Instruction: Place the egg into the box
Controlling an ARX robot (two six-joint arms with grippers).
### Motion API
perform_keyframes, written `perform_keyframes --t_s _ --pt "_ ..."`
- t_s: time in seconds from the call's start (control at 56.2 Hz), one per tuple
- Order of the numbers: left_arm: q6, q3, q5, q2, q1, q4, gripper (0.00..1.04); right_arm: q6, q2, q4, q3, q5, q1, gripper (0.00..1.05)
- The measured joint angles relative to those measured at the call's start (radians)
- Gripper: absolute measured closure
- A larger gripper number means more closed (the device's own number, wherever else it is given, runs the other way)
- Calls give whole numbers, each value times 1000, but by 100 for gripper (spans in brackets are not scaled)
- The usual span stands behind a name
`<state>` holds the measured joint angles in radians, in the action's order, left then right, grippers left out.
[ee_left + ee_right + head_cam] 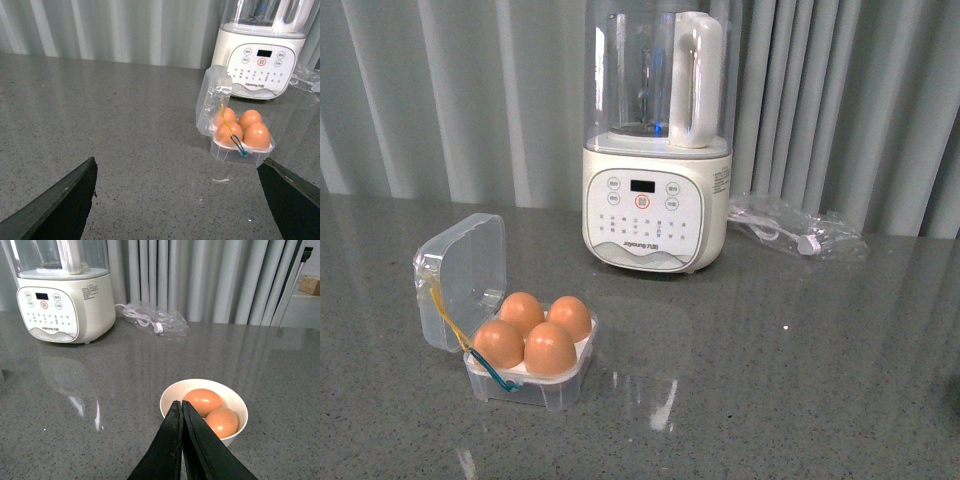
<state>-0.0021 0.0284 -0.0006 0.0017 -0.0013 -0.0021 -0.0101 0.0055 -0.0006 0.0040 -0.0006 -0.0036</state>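
Note:
The box is a small clear case on the grey counter at the front left, its lid hinged open and standing up. Several brown eggs fill its white tray. In the left wrist view the box with its eggs lies ahead of my left gripper, which is open, empty and well short of it. My right gripper is shut on nothing, its tips at the near rim of a white bowl holding two more eggs. Only a dark bit of my right gripper shows at the right edge of the front view.
A tall cream blender with a clear jug stands behind the box. A crinkled clear bag with a white cable lies to its right. A pleated grey curtain backs the counter. The bowl sits outside the front view.

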Motion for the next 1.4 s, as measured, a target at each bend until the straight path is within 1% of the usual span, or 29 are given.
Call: perform_keyframes --t_s 0.302,0.32,0.409,0.444,0.462,0.498,0.516,0.569,0.587,0.622,0.676,0.729,0.782,0.8,0.818,0.889,1.244,1.262,1.28,1.298,1.316,1.333,1.369,1.404 --pt "0 0 0 0 0 0 7 0 0 0 0 0 0 102" --pt "0 0 0 0 0 0 7 0 0 0 0 0 0 99" --pt "0 0 0 0 0 0 7 0 0 0 0 0 0 86" --pt "0 0 0 0 0 0 7 0 0 0 0 0 0 79" --pt "0 0 0 0 0 0 7 0 0 0 0 0 0 77" --pt "0 0 0 0 0 0 7 0 0 0 0 0 0 70" --pt "0 0 0 0 0 0 7 0 0 0 0 0 0 68" --pt "0 0 0 0 0 0 7 0 0 0 0 0 0 57" --pt "0 0 0 0 0 0 7 0 0 0 0 0 0 56" --pt "0 0 0 0 0 0 7 0 0 0 0 0 0 48" --pt "0 0 0 0 0 0 7 0 0 0 0 0 0 34" --pt "0 0 0 0 0 0 7 0 0 0 0 0 0 24" --pt "0 0 0 0 0 0 7 0 0 0 0 0 0 9" --pt "0 0 0 0 0 0 7 0 0 0 0 0 0 6" --pt "0 0 0 0 0 0 7 1 0 0 0 0 0 6" --pt "0 0 0 0 0 0 7 3 0 0 0 0 0 8" --pt "0 0 -2 0 0 0 7 3 0 0 0 0 0 7" --pt "-14 4 -40 11 -14 -16 7 3 0 0 0 0 0 7" --pt "-33 16 -117 29 -33 -58 7 3 0 0 0 0 0 7" --pt "-61 38 -226 68 -71 -131 7 3 0 0 0 0 0 7" --pt "-88 51 -293 97 -90 -171 7 3 0 0 0 0 0 7" --pt "-97 55 -326 111 -98 -188 7 3 0 0 0 0 0 7" --pt "-118 59 -425 147 -118 -227 7 3 0 0 0 0 0 7" --pt "-130 58 -452 162 -125 -238 7 3 0 0 0 0 0 7"
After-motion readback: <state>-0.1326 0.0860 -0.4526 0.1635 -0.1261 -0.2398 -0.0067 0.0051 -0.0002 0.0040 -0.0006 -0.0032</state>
